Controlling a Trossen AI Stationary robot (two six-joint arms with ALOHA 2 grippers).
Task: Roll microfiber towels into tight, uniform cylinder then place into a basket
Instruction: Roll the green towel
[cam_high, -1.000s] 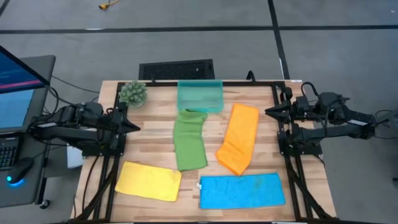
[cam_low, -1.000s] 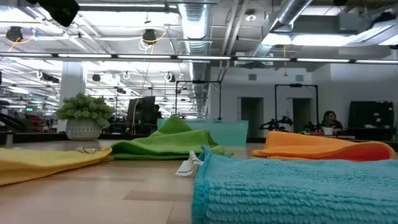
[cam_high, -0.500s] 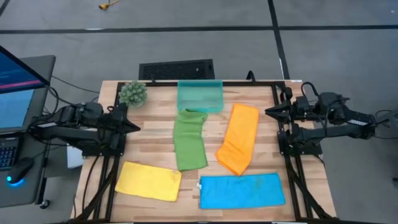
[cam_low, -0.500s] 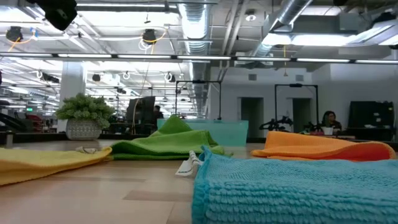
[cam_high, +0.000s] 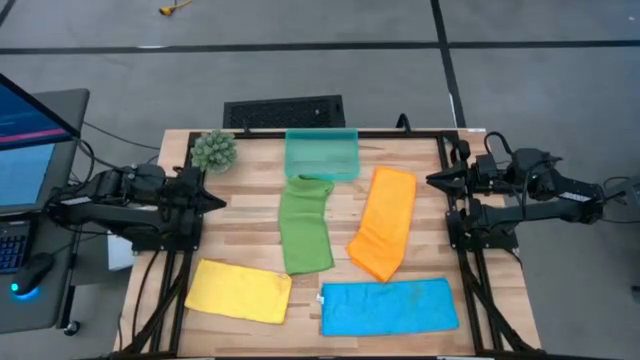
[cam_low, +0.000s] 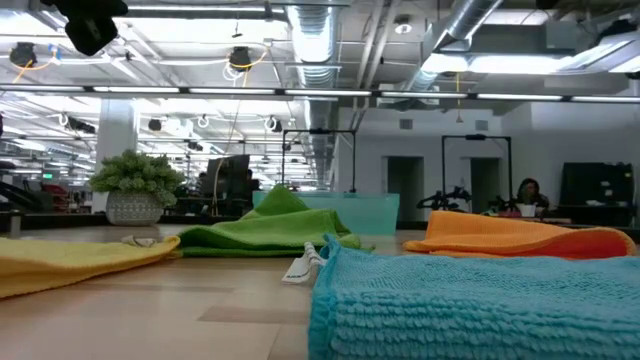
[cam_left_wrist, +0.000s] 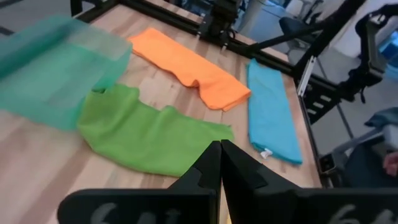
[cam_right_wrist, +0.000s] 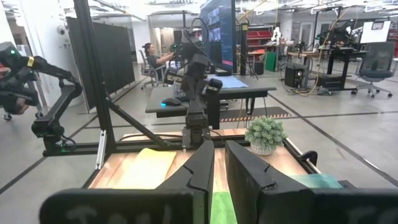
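Note:
Four towels lie flat on the wooden table: green (cam_high: 305, 225) in the middle, orange (cam_high: 383, 222) to its right, yellow (cam_high: 240, 290) at the near left, blue (cam_high: 389, 306) at the near right. The green towel's far end is bunched against the near wall of the teal basket (cam_high: 321, 153), which stands at the far edge. My left gripper (cam_high: 218, 201) hangs shut above the table's left edge and points slightly down at the green towel (cam_left_wrist: 149, 134). My right gripper (cam_high: 432, 179) hangs above the right edge, level, with a narrow empty gap between its fingers (cam_right_wrist: 205, 163).
A spiky green plant ball in a pot (cam_high: 214, 149) stands at the far left corner, beside the basket. A black frame (cam_high: 455, 215) runs along the table's sides. Bare wood shows between the left gripper and the green towel. A desk with a monitor (cam_high: 25, 140) stands left of the table.
My left gripper has rolled a little about the line it points along, without shifting from its place above the left edge. The towels and the basket lie as before.

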